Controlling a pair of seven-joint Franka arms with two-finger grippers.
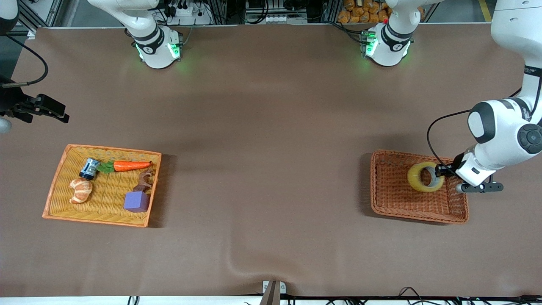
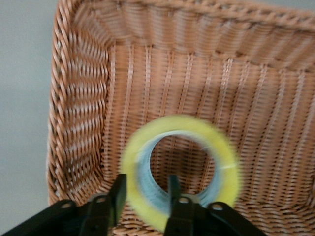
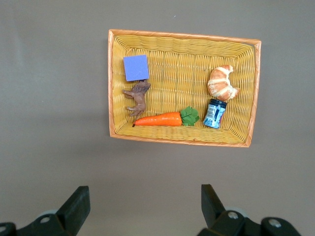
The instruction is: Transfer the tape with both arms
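Note:
The tape (image 1: 417, 181), a yellowish ring with a grey core, lies about flat in the brown wicker basket (image 1: 406, 208) at the left arm's end of the table. My left gripper (image 1: 443, 171) reaches into that basket and is partly open astride the ring's wall. In the left wrist view one finger (image 2: 118, 192) is outside the tape (image 2: 224, 164) and the other inside the hole, with the left gripper (image 2: 145, 191) over the basket floor (image 2: 78, 113). My right gripper (image 1: 54, 111) hangs open and empty over bare table beside the yellow basket (image 1: 106, 208); its open jaws (image 3: 142, 204) show in the right wrist view.
The yellow basket (image 3: 172, 54) at the right arm's end holds a carrot (image 1: 131, 165), a blue can (image 1: 89, 168), a croissant-like orange toy (image 1: 80, 190), a purple cube (image 1: 136, 201) and a brown animal figure (image 1: 144, 183). A brown cloth covers the table.

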